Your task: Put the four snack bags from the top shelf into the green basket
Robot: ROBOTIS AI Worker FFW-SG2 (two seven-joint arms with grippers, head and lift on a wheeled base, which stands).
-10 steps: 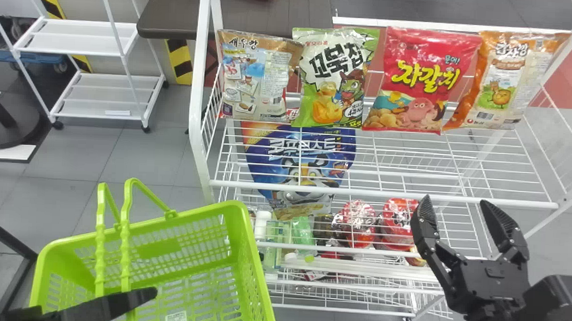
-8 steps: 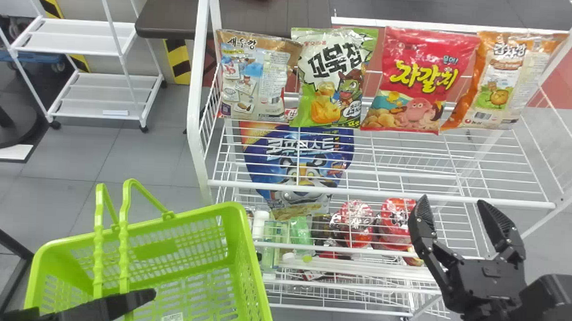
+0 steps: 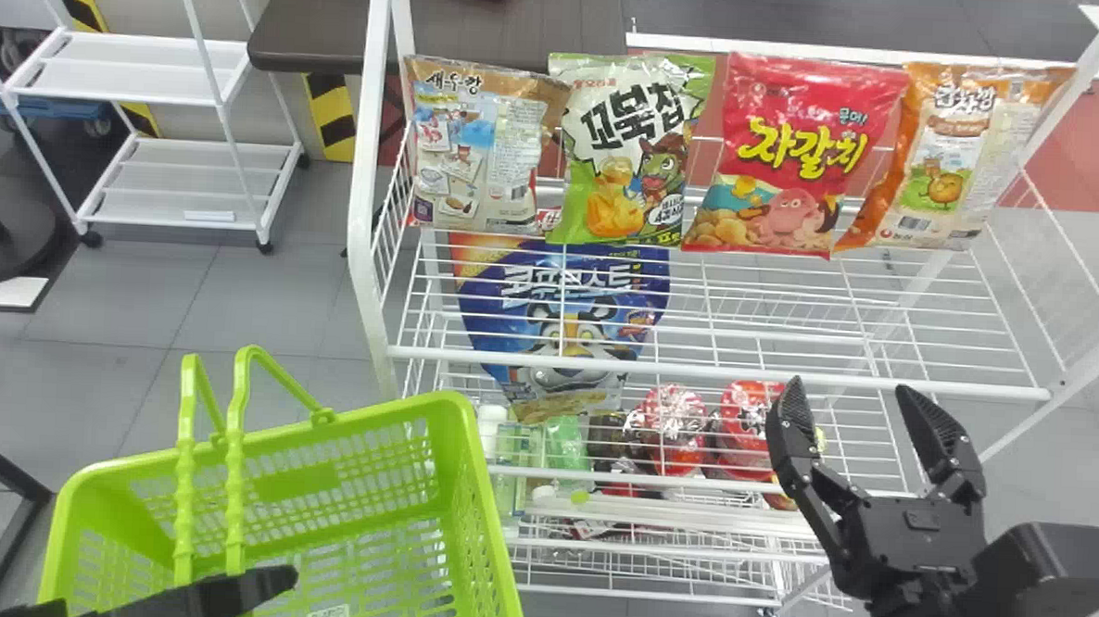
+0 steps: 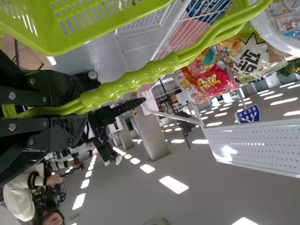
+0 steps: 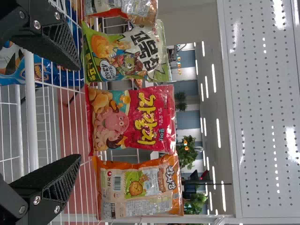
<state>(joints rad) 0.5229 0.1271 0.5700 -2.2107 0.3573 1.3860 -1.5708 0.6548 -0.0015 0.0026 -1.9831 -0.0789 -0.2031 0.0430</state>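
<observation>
Basket handles (image 3: 234, 494) sit clamped in the left hand (image 3: 264, 587), right hand (image 3: 849, 386) spread wide.

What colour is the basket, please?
The basket is bright lime green, handles included; the head view shows it best.

Beyond the black right gripper (image 3: 848, 386) show a tan bag (image 3: 478, 148), a green-and-white bag (image 3: 623, 154), a yellow-lettered red bag (image 3: 792, 166) and an orange-and-cream bag (image 3: 950, 164); left of it, the slot-patterned basket (image 3: 478, 500) is lime green.
</observation>
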